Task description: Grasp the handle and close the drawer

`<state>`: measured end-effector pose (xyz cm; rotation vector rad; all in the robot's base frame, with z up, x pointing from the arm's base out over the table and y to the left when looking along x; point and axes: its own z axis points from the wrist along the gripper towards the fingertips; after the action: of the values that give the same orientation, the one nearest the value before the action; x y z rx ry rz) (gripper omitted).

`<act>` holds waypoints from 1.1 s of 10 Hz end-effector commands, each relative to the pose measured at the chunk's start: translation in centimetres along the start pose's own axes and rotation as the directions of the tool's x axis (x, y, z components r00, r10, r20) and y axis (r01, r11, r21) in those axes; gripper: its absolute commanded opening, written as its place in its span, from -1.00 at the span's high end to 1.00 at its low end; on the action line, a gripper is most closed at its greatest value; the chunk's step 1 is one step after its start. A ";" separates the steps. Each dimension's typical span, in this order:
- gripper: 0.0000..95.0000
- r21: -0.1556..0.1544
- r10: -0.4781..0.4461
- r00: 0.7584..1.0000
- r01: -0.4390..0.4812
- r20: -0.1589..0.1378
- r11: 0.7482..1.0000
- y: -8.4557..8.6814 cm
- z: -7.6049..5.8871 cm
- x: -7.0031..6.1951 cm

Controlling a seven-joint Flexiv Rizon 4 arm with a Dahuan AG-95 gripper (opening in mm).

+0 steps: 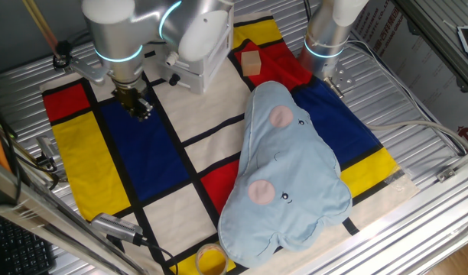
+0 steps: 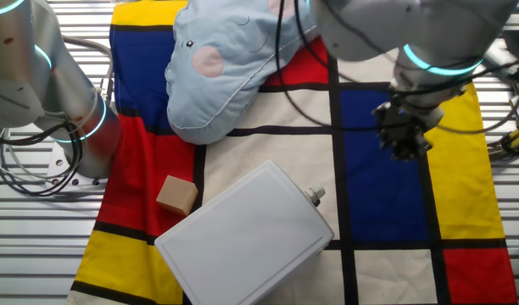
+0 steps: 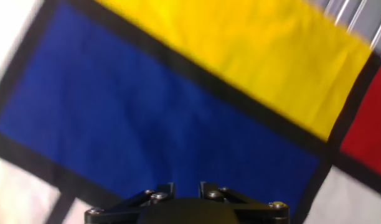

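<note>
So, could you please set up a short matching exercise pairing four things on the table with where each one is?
Things:
1. wooden cube
2. white cabinet
3. blue pillow
4. end effector

Places:
A. above the blue patch of the cloth
B. on the red patch, beside the cabinet
C. covering the middle of the cloth, face up
D. next to the cube, knob pointing toward the blue patch

Pairs: 1-B, 2-D, 3-C, 4-A
</note>
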<state>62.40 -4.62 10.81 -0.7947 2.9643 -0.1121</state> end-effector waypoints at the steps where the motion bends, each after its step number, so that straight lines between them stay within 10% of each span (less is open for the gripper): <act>1: 0.60 0.000 0.000 1.000 0.000 0.000 1.000 0.0 0.0 -0.4; 11: 0.60 -0.008 -0.115 0.993 0.115 0.002 0.993 0.2 -0.3 -0.4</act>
<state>62.59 -4.21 11.10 -0.9640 2.9177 -0.1098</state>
